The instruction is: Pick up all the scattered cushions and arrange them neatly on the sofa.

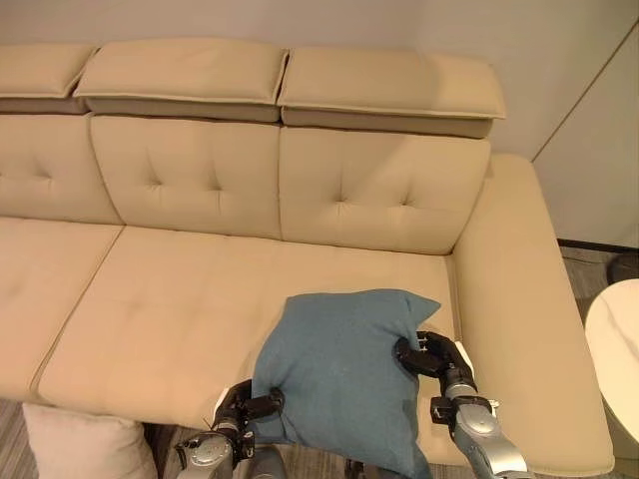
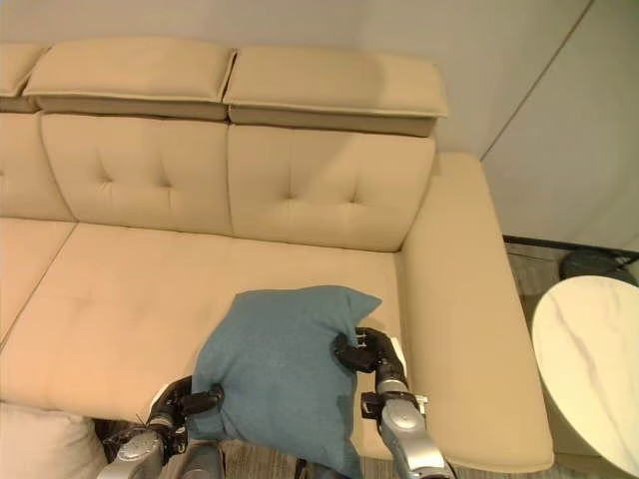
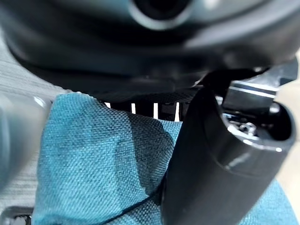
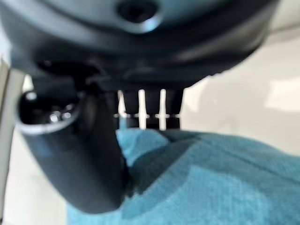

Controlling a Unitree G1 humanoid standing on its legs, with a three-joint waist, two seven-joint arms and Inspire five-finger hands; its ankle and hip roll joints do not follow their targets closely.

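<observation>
Gripping opposite edges, a teal cushion (image 1: 339, 369) is held between both hands over the near edge of the beige sofa (image 1: 180, 309), at its right end just beside the armrest (image 1: 524, 329). The left hand (image 1: 243, 404) is curled onto the cushion's near-left corner, thumb pressed into the fabric as seen in the left wrist view. The right hand (image 1: 427, 355) is pinching the right edge just below the far-right corner, thumb on top and fingers behind, confirmed in the right wrist view. The cushion's lower part hangs past the seat front, upper part rests on the seat. Judged soft and light: the woven cover dents and bunches under the thumbs, corners droop. Fabric looks coarse, so slip is unlikely, but a limp edge grip lets the body sag; holds at opposite edges or corners suit it best. No fragility expected. A second cushion, cream (image 1: 80, 444), lies on the floor at the near left, below the seat front. A round white marble table (image 2: 589, 359) stands at the right.
</observation>
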